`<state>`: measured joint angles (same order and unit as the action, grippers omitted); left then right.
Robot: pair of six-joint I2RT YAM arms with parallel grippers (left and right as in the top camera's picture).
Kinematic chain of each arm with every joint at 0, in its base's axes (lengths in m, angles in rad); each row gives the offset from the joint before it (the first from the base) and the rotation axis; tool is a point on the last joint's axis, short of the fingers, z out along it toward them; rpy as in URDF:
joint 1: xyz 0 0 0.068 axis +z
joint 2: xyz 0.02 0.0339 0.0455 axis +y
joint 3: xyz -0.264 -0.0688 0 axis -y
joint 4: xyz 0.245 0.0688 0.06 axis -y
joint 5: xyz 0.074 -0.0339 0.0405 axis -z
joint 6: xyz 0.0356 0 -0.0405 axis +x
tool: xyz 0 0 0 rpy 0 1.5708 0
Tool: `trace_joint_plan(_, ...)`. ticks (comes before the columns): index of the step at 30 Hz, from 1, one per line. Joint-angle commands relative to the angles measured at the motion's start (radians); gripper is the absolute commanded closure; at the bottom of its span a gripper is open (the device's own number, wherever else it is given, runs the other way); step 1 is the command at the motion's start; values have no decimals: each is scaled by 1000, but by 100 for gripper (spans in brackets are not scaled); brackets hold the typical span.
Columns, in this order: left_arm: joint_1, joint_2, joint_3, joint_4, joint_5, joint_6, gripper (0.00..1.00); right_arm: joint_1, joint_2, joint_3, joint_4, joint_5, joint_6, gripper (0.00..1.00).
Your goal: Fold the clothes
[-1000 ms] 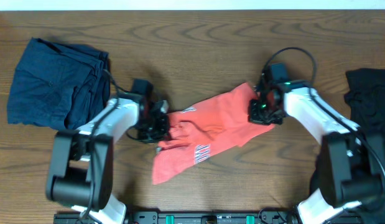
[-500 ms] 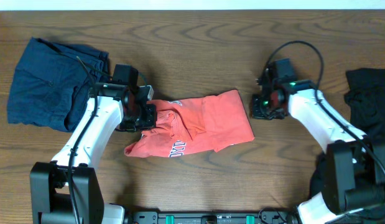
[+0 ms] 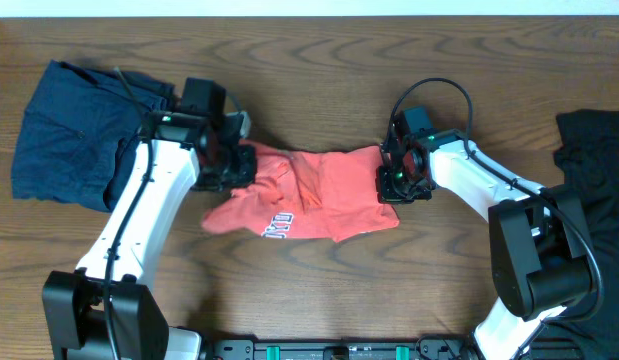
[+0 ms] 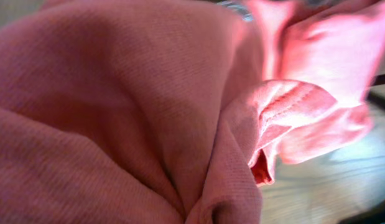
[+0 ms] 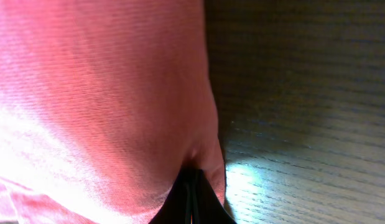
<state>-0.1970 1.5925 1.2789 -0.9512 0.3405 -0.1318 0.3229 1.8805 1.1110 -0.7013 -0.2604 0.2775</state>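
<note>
Wooden table (image 3: pixel 309 50), coral-red T-shirt (image 3: pixel 329 190) rumpled at its middle, white lettering shown, left gripper (image 3: pixel 234 165) clamped on its left edge, right gripper (image 3: pixel 394 185) resting shut against its right edge, navy garment (image 3: pixel 74 135) heaped far left, black garment (image 3: pixel 594 150) far right.

From overhead, even, diffuse light falls on the dark brown wooden counter (image 3: pixel 319 290). The picture is sharp, with only soft, short shadows under the arms and a pale overexposed strip past the counter's far edge. In the left wrist view the coral-red cotton T-shirt (image 4: pixel 117 93) sits too close and is out of focus, its upper-right folds blown out, and the wood behind is a blur. The right wrist view shows crisp weave, dim wood, and a bluish-white glare patch low on the grain.
</note>
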Motion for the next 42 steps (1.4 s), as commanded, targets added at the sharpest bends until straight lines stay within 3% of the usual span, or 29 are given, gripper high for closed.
trace_joint_plan(1,-81,-5,21,44,17,-106,94,23,66,-27,-10,16,-18,99)
trace_joint_plan(8,-299,56,21,219,-32,-238,94,23,66,-27,-24,16,-24,98)
trace_joint_plan(9,-327,71,21,230,-63,-253,91,23,66,-27,-24,16,-24,98)
trace_joint_plan(11,-381,108,21,252,-112,-277,71,23,66,-27,-24,16,-24,98)
trace_joint_plan(12,-405,129,21,266,-114,-288,69,23,66,-27,-24,16,-24,96)
trace_joint_plan(20,-533,190,22,411,-39,-341,60,1,58,-26,-43,16,-24,82)
trace_joint_plan(28,-490,146,45,323,-39,-286,49,-63,-82,-16,-72,-38,-108,65)
trace_joint_plan(31,-460,111,84,261,-39,-237,38,-68,-182,-16,-68,-80,-162,57)
trace_joint_plan(35,-418,55,127,180,-47,-146,30,-60,-303,-16,-36,-161,-225,52)
trace_joint_plan(41,-355,21,127,55,-283,-137,31,15,-369,-16,51,-245,-257,51)
trace_joint_plan(42,-339,23,126,38,-305,-134,34,37,-367,-16,62,-241,-257,51)
